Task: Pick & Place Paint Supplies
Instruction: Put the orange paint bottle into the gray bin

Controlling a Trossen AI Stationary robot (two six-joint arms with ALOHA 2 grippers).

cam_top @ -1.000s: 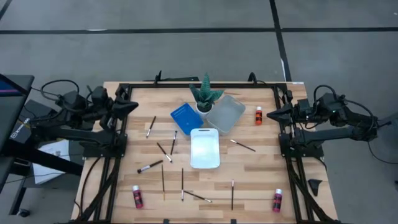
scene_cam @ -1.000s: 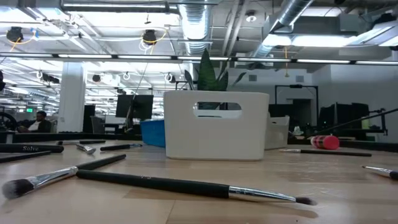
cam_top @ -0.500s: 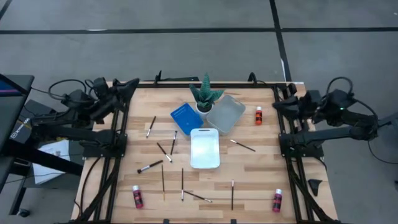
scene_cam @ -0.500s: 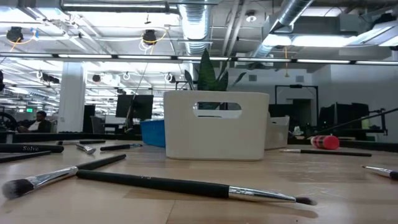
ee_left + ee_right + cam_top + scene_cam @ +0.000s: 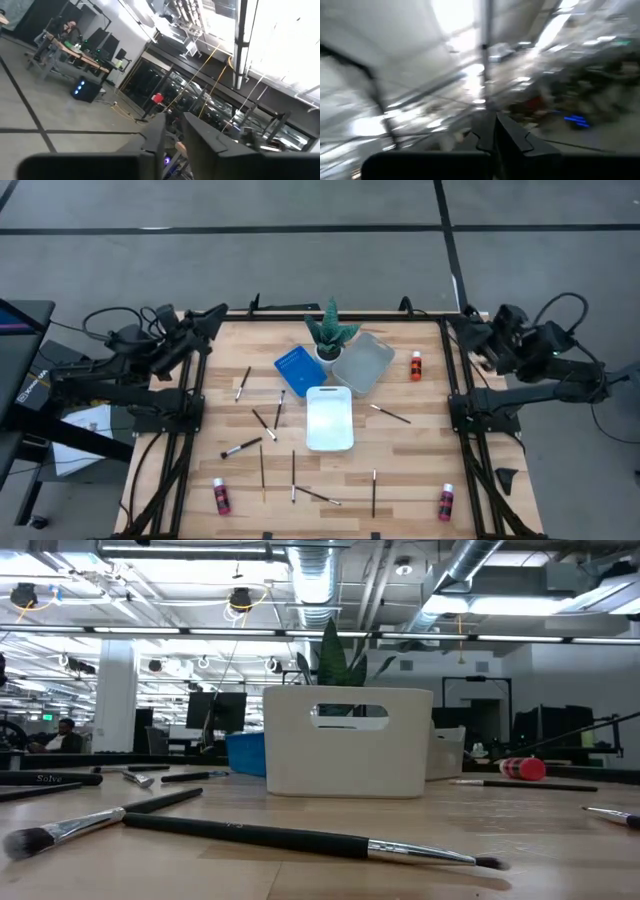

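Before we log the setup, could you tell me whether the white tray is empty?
Empty: the high view shows the white tray with a bare interior, no brushes or bottles inside.

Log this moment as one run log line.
phase: start | left gripper: slightly open, empty, table's back-left | right gripper: shut, empty, back-right | paintbrushes: untouched

We see a grey floor [image 5: 300, 260] around the wooden table [image 5: 400, 450], crossed by dark lines. Beyond the table's far edge lies an open workspace: a white column [image 5: 115, 690] at the left, dark monitors [image 5: 220, 710] on desks, and a seated person [image 5: 62, 735] far left. Overhead run silver ducts [image 5: 320, 580], pipes and long strips of bright ceiling light [image 5: 510, 605].
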